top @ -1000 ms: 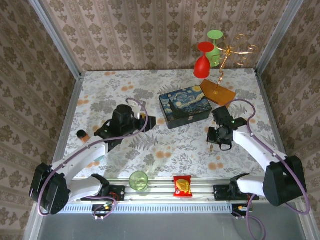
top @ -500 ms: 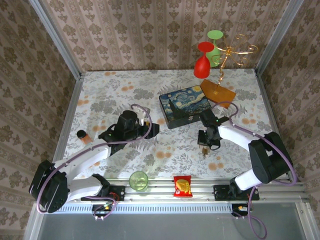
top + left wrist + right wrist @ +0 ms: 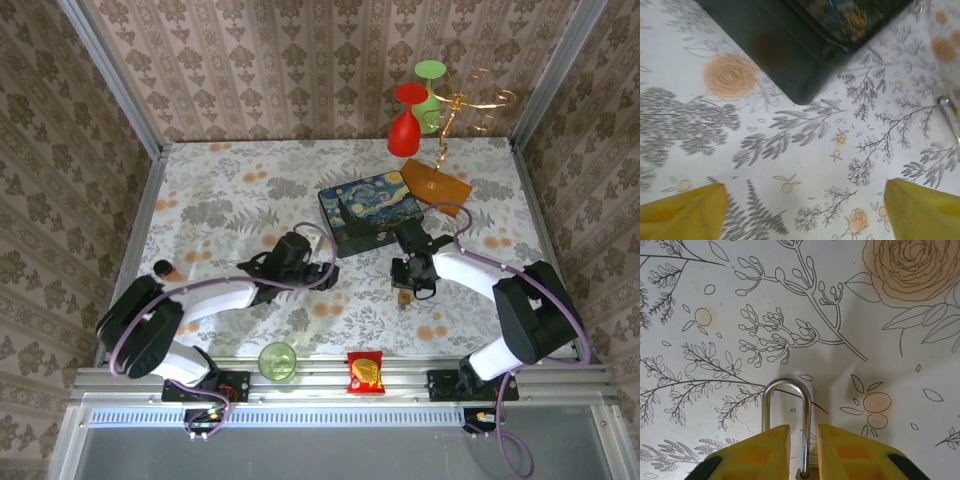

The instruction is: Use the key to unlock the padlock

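Observation:
The padlock (image 3: 787, 410) lies on the flowered table, its silvery U-shaped shackle sticking out past my right gripper's yellow fingertips (image 3: 760, 452). One leg of the shackle runs down the narrow gap between them, with a sliver of room on each side. A bit of brass body shows at the bottom of that gap. From above, the right gripper (image 3: 408, 285) stands over the padlock (image 3: 403, 297), in front of the painted box. My left gripper (image 3: 805, 210) is open wide over bare table, near the box's front left corner (image 3: 318, 262). The key is out of view.
The starry-night box (image 3: 370, 212) lies just behind both grippers, its dark corner (image 3: 805, 60) close ahead of the left one. A silvery metal piece (image 3: 950, 115) shows at that view's right edge. A green cup (image 3: 277, 360) and a snack packet (image 3: 365, 371) sit by the front rail; glasses (image 3: 405, 125) stand at the back right.
The left arm has swung right towards the box and its jaws have widened. The right gripper has moved left with the padlock, and its jaws have parted slightly.

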You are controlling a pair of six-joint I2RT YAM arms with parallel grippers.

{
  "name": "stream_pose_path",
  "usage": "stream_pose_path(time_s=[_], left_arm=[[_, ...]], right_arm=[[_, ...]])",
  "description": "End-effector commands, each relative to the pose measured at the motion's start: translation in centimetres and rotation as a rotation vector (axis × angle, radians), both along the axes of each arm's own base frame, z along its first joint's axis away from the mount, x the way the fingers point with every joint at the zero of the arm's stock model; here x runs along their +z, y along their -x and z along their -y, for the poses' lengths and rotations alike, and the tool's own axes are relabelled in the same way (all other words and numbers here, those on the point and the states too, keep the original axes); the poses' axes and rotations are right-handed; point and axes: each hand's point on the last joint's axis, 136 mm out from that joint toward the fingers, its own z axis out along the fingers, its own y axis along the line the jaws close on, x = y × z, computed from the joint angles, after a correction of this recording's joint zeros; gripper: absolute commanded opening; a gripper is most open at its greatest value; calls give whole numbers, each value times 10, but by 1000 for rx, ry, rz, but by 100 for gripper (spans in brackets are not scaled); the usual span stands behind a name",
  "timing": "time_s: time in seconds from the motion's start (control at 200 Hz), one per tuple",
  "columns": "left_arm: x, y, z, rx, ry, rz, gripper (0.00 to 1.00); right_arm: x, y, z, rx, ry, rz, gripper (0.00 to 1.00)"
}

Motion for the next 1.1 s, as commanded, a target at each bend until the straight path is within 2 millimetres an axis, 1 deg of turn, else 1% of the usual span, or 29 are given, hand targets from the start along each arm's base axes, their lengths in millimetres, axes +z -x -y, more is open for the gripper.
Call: stream_pose_path(time_s=[0.0,0.055,0.105,0.135,0.19,0.21,0.295,0.38,0.515,0.595,0.645,0.705,0.75,0.76,0.78,0.81,0.825,0.835,0.85,0.87,0.88,0.925,0.95,0.975,1.035,1.095], left_arm=[[10,-32,21,47,-7,119,85],[0,-41,27,56,-31,118,85],[-4,-52,33,70,-39,132,86],[-10,-58,35,80,-53,134,86],[-15,-69,38,107,-62,137,86],[-17,-73,38,118,-67,141,86],[-19,-87,37,164,-66,158,86],[-21,-100,25,221,-67,149,84],[-20,-108,-3,298,-78,168,80],[-19,-113,-18,323,-73,156,80],[-16,-114,-26,335,-68,154,80],[-8,-110,-30,324,-62,163,79],[5,-105,-32,314,-49,190,79],[5,-103,-32,310,-50,192,79],[12,-100,-34,307,-41,207,79],[25,-95,-37,299,-28,233,80],[32,-93,-39,295,-22,246,80],[36,-92,-41,295,-19,254,80],[40,-89,-44,292,-23,264,81],[51,-87,-48,293,-22,285,82],[56,-86,-51,294,-24,294,83],[72,-82,-69,307,-51,315,85],[79,-80,-80,322,-69,319,94],[84,-81,-95,347,-94,324,99],[96,-78,-127,379,-159,342,100],[107,-75,-153,386,-230,422,100]], right_arm=[[9,-2,3,-2,14,46,23],[12,-4,4,-5,13,61,25],[16,-6,5,-10,16,81,26],[20,-8,6,-13,16,100,26],[24,-11,10,-25,23,134,27],[34,-13,11,-33,14,170,27],[50,-17,14,-52,-10,243,29],[65,-18,18,-80,-39,307,29],[80,-15,28,-108,-62,368,31],[85,-15,34,-118,-67,391,36],[87,-16,38,-126,-67,403,42],[91,-19,43,-132,-62,419,51],[97,-23,48,-138,-56,441,57],[98,-24,49,-138,-53,447,62],[102,-26,53,-143,-46,462,71],[107,-30,57,-151,-35,485,78],[110,-31,60,-156,-26,498,87],[111,-33,63,-161,-19,504,92],[114,-35,66,-168,-11,517,94],[116,-37,70,-176,0,532,96],[117,-39,72,-180,3,539,99],[120,-46,83,-192,29,568,100],[120,-49,90,-203,51,578,100],[120,-52,97,-211,77,587,100],[121,-57,120,-250,157,614,100],[125,-61,139,-282,225,674,100]])
